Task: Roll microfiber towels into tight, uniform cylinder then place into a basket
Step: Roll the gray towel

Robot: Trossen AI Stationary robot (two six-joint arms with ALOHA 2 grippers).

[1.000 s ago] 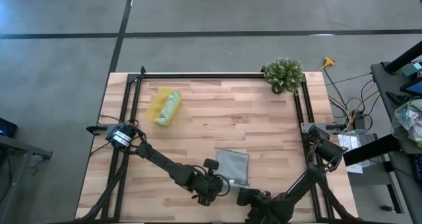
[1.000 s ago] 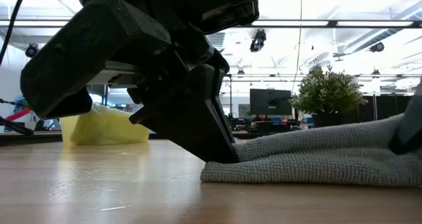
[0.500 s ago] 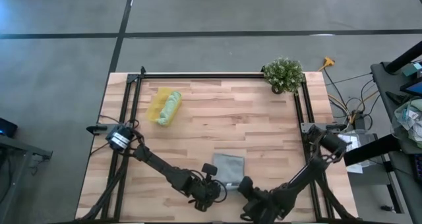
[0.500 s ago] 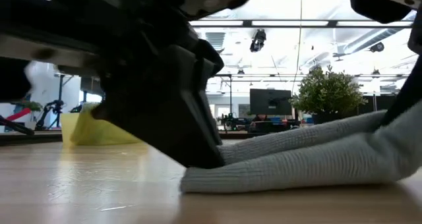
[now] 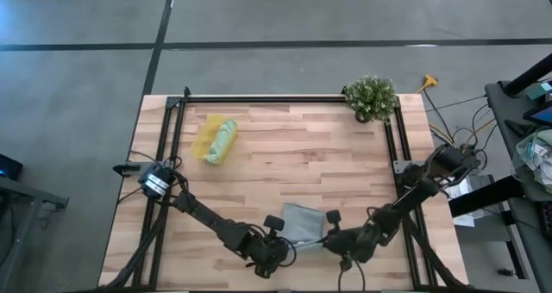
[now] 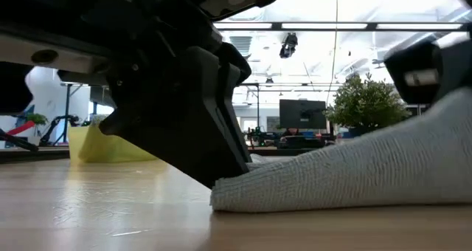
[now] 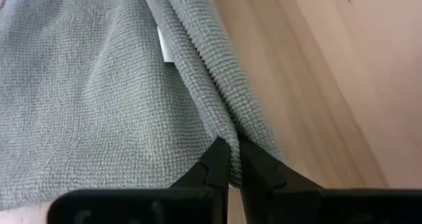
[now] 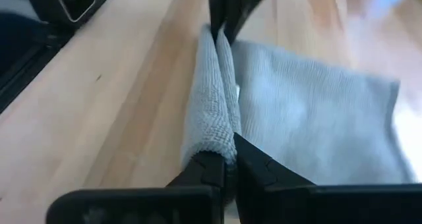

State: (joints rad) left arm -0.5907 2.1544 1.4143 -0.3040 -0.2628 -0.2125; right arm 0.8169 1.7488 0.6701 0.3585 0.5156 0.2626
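Grey towel (image 5: 300, 221) near table's (image 5: 345, 164) front edge

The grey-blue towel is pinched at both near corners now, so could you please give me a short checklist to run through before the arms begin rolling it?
1. Left gripper shut on the grey-blue towel's edge: ok.
2. Right gripper shut on the same edge, at its other end: ok.
3. Edge lifted evenly between the two grippers: not ok; in the low view the right end rides higher than the left.
4. Table ahead of the towel free for rolling: ok.
5. Basket has room: cannot tell; the green towel already lies in it.
6. Potted plant clear of the work: ok, in the far right corner.
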